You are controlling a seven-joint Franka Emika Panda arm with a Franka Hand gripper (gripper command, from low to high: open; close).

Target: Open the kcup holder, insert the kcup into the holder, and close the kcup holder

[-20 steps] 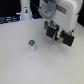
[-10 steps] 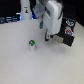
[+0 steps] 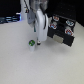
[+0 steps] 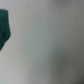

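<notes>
The white table (image 3: 20,62) fills most of the exterior view, pale and bare around the work. Since half a second ago, the Panda arm (image 3: 39,19) has swung toward the exterior view's left and come lower: a second ago its hand hung over the black box, and now it stands away from the box, close to the little pod. The arm drops nearly straight down from the top of the picture, its white housing leaning a little toward the exterior view's right, and the gripper (image 3: 38,45) ends just above the tabletop. Whether its fingers are spread or pressed together cannot be told from this blurred view, though nothing appears to be pinched between them. On the exterior view's right, at the far side of the table, sits the kcup holder (image 3: 64,31), a black boxy unit with red-and-white and blue-and-white pods (image 3: 65,27) showing in the round slots on its top; it looks to be in the same place as before. The kcup (image 3: 32,43) rests on the table just beside the gripper, on the exterior view's left of it and well apart from the holder, showing as a small green-topped pod. In the wrist view only a blurred dark-green shape (image 4: 4,29) at one edge breaks the pale surface, too soft to name with certainty.
</notes>
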